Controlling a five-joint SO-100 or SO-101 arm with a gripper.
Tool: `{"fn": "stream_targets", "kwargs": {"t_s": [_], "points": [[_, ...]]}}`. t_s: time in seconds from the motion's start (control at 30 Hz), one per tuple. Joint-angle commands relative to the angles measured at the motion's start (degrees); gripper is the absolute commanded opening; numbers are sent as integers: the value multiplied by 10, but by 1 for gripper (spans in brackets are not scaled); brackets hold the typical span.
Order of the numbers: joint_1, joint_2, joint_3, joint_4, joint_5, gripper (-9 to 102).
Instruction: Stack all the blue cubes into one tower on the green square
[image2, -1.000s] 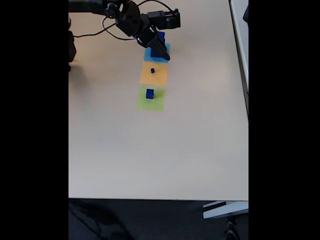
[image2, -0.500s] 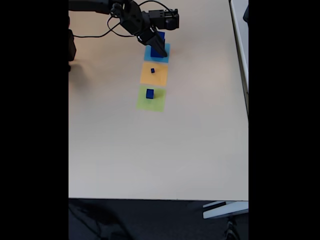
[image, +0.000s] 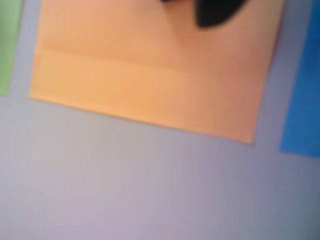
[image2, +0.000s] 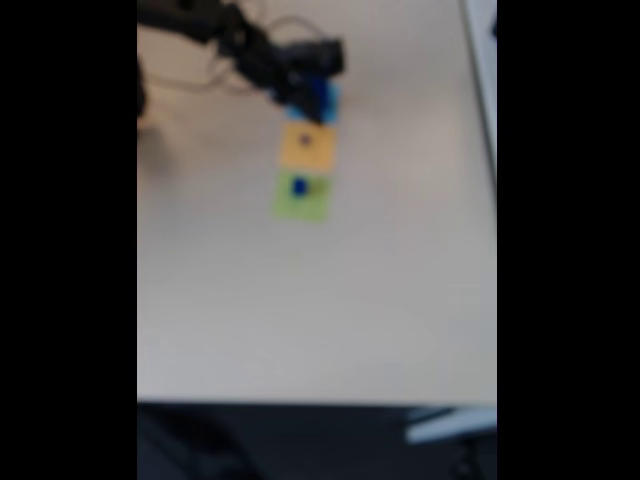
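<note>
Currently, gripper: sitting at the top of the blurred fixed view over the light-blue square; whether its fingers are apart or together cannot be told.
Fingertip: one dark, rounded fingertip is poking in from the top edge of the wrist view, lying over the orange square.
Arm: the dark arm is reaching in from the upper left of the fixed view toward the squares.
Blue cubes: one blue cube is resting on the green square; a much smaller dark speck, probably another cube, is lying on the orange square; a deeper blue patch by the gripper is too blurred to identify.
Green square: lying nearest the camera in the column of three squares in the fixed view; its edge is showing at the far left of the wrist view.
Orange square: lying in the middle, between green and light blue.
Light-blue square: showing at the right edge of the wrist view.
Table: pale and plain, carrying everything.
</note>
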Motion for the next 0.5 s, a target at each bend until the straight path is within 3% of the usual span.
{"fn": "stream_targets", "kwargs": {"t_s": [0.0, 0.47], "points": [[-4, 17, 21, -54, 9, 20], [-2, -17, 127, -213, 6, 20]]}}
